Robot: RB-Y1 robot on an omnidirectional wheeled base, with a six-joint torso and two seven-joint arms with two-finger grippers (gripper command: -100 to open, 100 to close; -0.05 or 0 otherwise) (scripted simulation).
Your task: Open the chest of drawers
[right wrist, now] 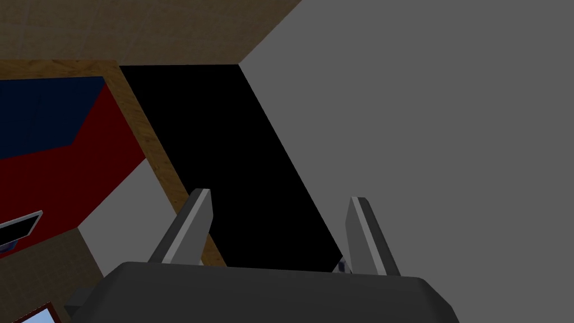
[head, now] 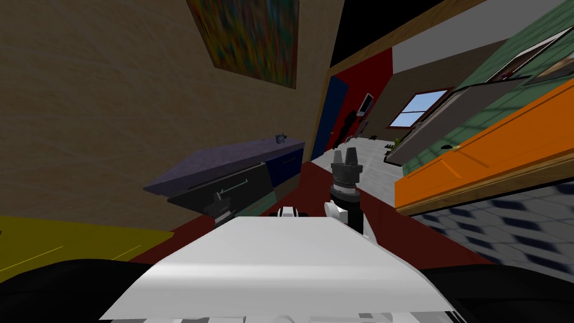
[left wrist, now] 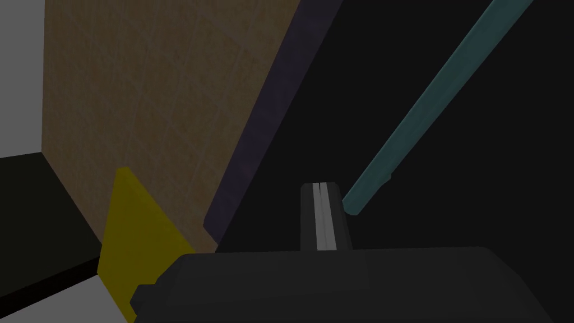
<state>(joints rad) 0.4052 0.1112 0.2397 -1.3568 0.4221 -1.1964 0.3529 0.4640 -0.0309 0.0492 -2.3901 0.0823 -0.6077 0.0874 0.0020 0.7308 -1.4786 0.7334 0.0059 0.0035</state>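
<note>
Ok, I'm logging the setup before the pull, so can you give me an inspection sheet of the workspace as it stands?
Surface: dark red floor in front of the chest.
Job's things: chest of drawers with a purple top, against the tan wall; dark front with a teal bar handle.
Clutter: one small object on the chest's top, too small to name.
Grippers: left gripper shut on nothing, close beside the handle's end, not around it; right gripper open, raised, holding nothing.
Cables: nothing seen.
Surroundings: painting above the chest, orange door on my right, window beyond.
</note>
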